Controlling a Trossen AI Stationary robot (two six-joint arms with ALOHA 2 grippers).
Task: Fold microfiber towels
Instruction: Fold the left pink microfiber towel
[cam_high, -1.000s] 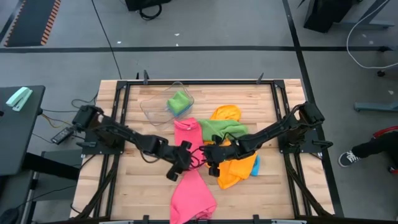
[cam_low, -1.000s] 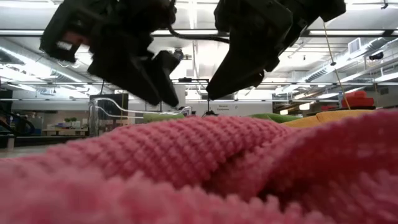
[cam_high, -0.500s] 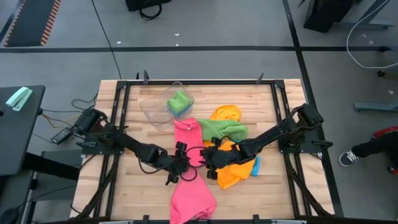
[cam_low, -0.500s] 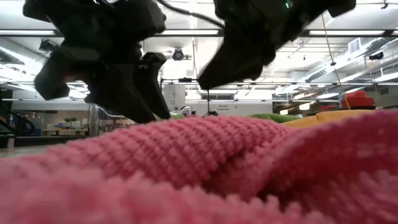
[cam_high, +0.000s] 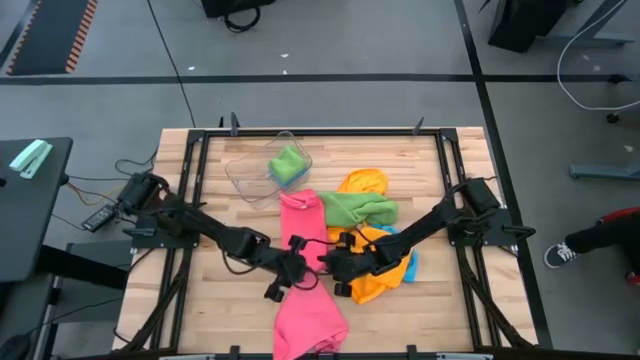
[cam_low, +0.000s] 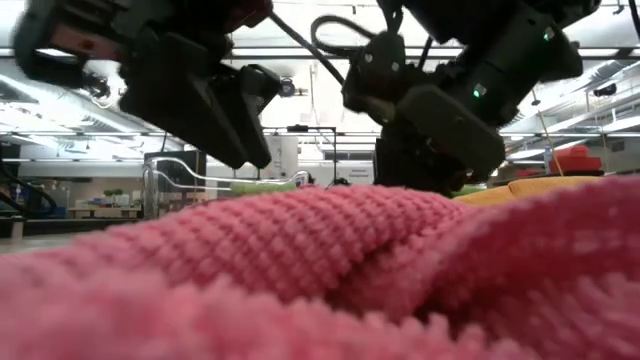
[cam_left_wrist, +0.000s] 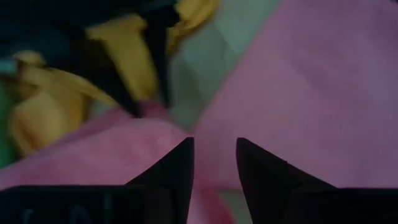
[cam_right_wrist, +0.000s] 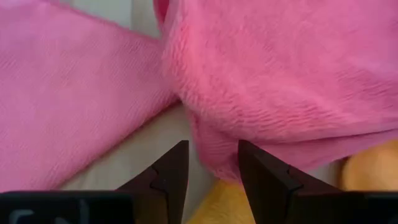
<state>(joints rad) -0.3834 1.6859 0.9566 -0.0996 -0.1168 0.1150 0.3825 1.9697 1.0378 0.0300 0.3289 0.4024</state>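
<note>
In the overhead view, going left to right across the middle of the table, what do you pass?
Left gripper → pink towel → right gripper → orange towel → blue towel

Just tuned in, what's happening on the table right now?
Both arms are down at the middle of the table over the pink towel, which lies unfolded. The left gripper and right gripper sit close together at its edge, fingers slightly apart with pink cloth between them. Green and orange towels wait beside it.
</note>
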